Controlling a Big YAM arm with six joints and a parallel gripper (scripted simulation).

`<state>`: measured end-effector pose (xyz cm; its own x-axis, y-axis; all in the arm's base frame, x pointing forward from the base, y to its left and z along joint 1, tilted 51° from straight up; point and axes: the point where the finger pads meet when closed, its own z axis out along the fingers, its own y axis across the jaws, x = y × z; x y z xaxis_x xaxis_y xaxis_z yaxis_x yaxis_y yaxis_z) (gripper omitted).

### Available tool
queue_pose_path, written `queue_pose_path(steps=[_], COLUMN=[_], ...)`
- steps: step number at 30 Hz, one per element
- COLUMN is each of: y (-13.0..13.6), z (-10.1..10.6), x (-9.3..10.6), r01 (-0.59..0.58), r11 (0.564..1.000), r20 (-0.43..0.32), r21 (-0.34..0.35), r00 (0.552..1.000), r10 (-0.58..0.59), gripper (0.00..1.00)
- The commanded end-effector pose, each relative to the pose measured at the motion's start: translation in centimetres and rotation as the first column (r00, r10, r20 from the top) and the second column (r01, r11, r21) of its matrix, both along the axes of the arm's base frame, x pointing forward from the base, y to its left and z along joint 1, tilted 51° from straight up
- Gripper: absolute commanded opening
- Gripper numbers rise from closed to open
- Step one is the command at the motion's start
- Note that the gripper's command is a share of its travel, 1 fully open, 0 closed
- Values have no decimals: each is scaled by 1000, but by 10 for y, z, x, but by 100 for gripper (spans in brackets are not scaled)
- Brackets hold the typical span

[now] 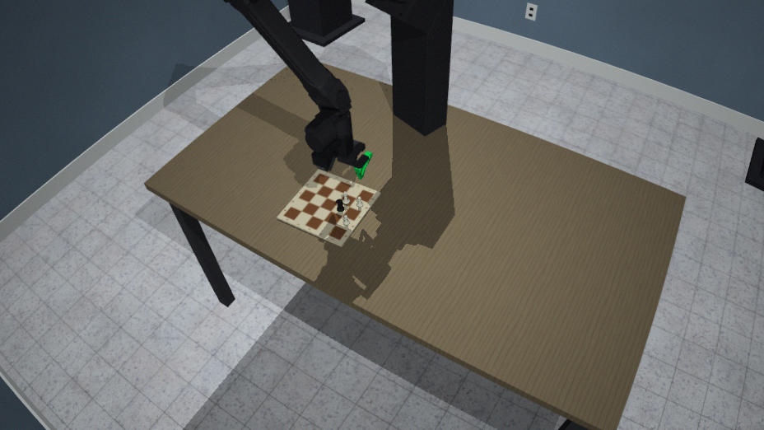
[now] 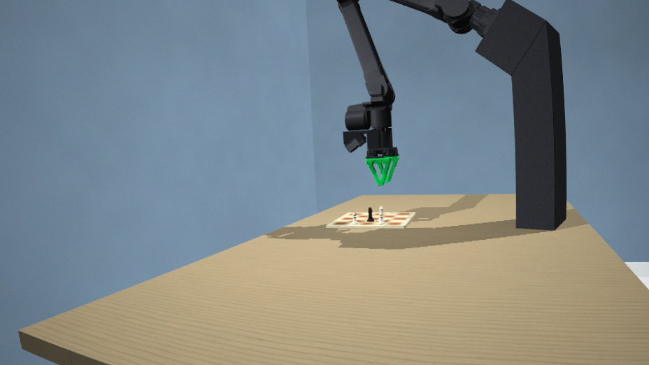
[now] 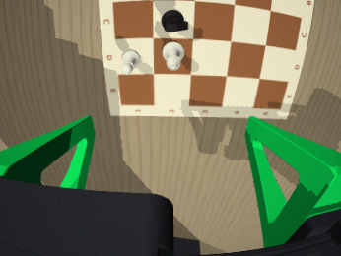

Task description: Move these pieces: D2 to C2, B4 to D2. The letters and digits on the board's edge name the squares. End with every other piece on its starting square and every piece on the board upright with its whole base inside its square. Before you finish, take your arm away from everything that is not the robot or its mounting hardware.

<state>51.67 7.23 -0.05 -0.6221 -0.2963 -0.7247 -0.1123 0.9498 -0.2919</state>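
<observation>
White piece (image 1: 345,198) (image 2: 381,209) (image 3: 173,53) on D2 | hand (image 1: 361,174) (image 2: 384,182) (image 3: 170,124) fully open, apart from pieces

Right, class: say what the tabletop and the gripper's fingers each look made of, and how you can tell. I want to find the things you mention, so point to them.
Tabletop (image 1: 523,256) (image 2: 254,290): probably wood or wood-look laminate, matte; fine grain lines run across it.
Fingers (image 1: 362,166) (image 2: 380,181): likely plastic, slightly glossy; uniform bright green with lighter highlights.
</observation>
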Motion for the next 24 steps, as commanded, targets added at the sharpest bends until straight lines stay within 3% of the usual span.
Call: queue_pose_path(steps=[1,15,24], y=[0,0,8], z=[7,8,17], x=[-1,-2,-27], r01=[10,10,-4], r11=[1000,1000,1000], r20=[10,11,-3], r21=[11,11,7], r00=[1000,1000,1000], r10=[-11,-10,4], gripper=[100,100,100])
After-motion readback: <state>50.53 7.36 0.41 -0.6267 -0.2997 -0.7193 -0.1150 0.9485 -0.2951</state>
